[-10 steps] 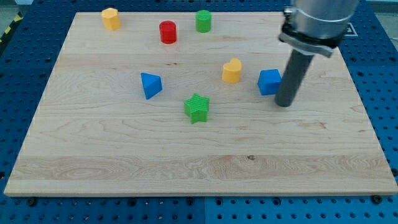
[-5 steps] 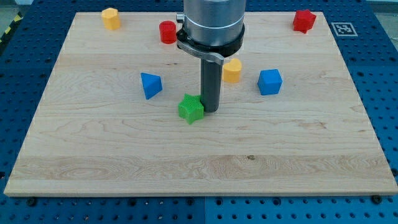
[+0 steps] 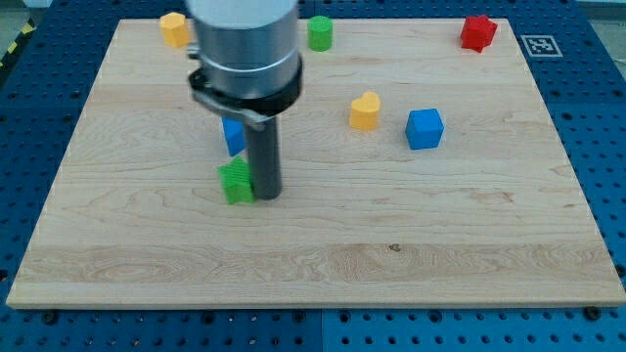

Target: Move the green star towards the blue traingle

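The green star (image 3: 236, 182) lies on the wooden board, left of the middle. My tip (image 3: 265, 195) stands right against its right side. The blue triangle (image 3: 233, 136) sits just above the green star, toward the view's top, partly hidden behind my rod and its grey housing. No gap shows between the star and the triangle.
A yellow heart-shaped block (image 3: 365, 111) and a blue cube (image 3: 424, 128) sit right of the middle. A green cylinder (image 3: 319, 32) and a yellow block (image 3: 174, 28) are at the top edge, a red star (image 3: 476, 32) at the top right. The board's edges (image 3: 587, 244) drop to a blue pegboard.
My tip swept from the board's right side to the left, met the green star and pushed it left, to just below the blue triangle. The red cylinder is now hidden behind the arm.
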You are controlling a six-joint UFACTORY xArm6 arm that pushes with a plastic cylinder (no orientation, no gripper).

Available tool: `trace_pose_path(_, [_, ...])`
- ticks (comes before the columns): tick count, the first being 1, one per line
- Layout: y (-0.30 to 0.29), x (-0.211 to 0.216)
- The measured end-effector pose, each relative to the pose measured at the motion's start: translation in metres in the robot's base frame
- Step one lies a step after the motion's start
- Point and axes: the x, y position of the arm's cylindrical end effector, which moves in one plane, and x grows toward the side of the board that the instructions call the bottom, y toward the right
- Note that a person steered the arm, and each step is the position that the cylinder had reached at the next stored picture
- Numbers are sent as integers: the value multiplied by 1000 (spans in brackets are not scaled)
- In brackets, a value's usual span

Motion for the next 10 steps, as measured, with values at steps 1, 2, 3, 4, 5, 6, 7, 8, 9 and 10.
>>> trace_pose_path(1, [-23, 4])
trace_pose_path(2, [-33, 4])
trace_pose_path(3, [-59, 10])
trace_pose_path(4, [-77, 14])
trace_pose_path(5, [-93, 14])
trace_pose_path(6, [-107, 14])
trace_pose_path(7, [-108, -2])
trace_pose_path(8, [-103, -5])
trace_pose_path(9, [-88, 6])
trace_pose_path(10, [-83, 9])
